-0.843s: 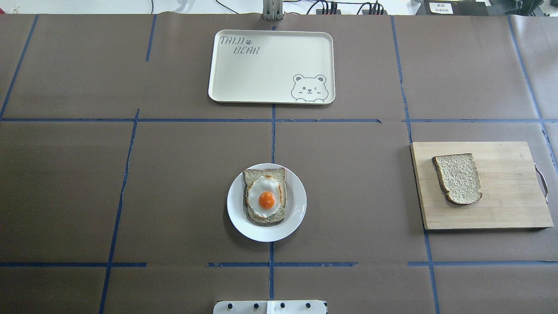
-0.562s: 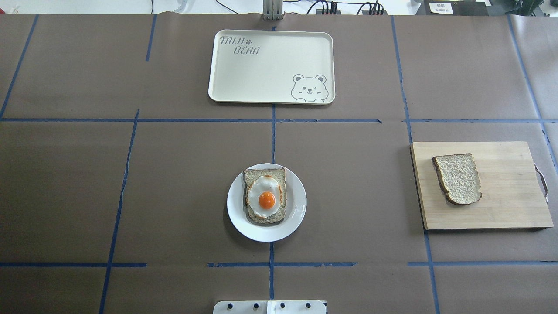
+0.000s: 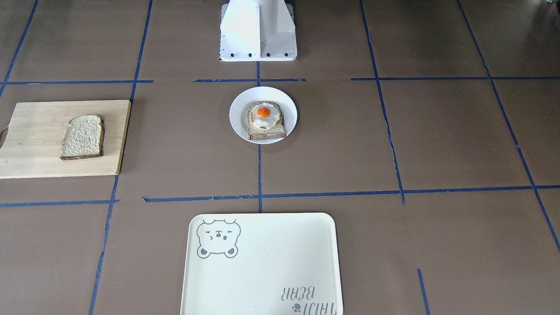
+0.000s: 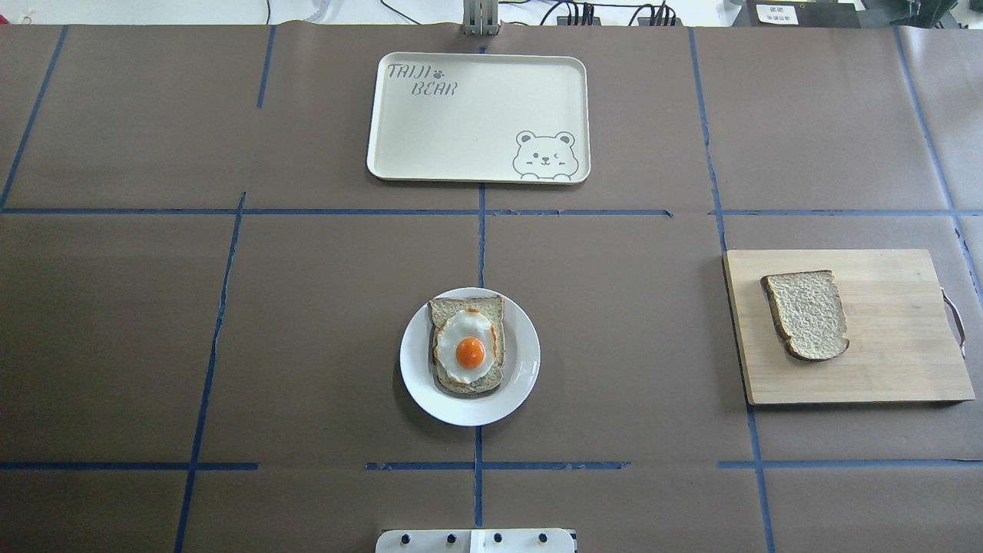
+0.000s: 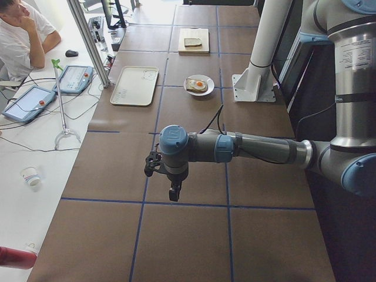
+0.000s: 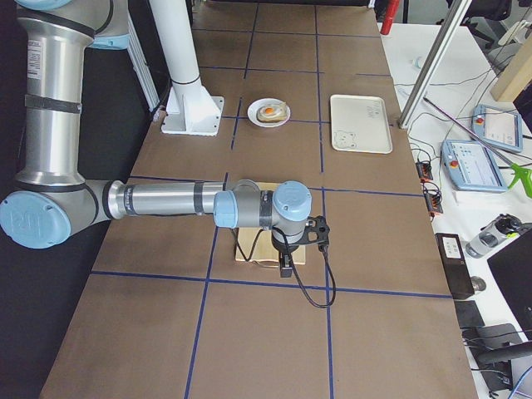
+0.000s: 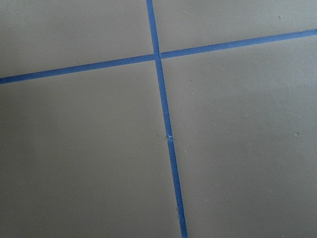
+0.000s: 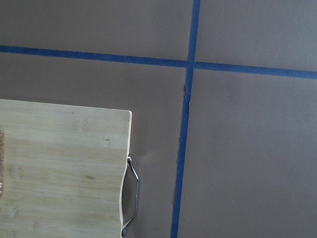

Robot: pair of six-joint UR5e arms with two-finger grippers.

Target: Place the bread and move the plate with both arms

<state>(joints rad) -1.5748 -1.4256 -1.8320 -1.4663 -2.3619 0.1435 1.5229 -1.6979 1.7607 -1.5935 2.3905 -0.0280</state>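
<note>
The plain bread (image 4: 806,313) lies on a wooden cutting board (image 4: 898,361) at the table's right; it also shows in the front view (image 3: 83,136). The white plate (image 4: 524,376) sits at the table's near middle and holds a second slice with a fried egg (image 4: 469,349). No arm shows in the overhead or front views. The left gripper (image 5: 174,191) hangs over bare table far to the left of the plate. The right gripper (image 6: 285,268) hangs by the cutting board's outer end. I cannot tell whether either is open or shut.
A cream bear tray (image 4: 476,115) lies at the far middle of the table. The white robot base (image 3: 258,30) stands just in front of the plate. The board has a metal handle (image 8: 132,191) at its outer end. A person (image 5: 20,29) sits beyond the table's far side.
</note>
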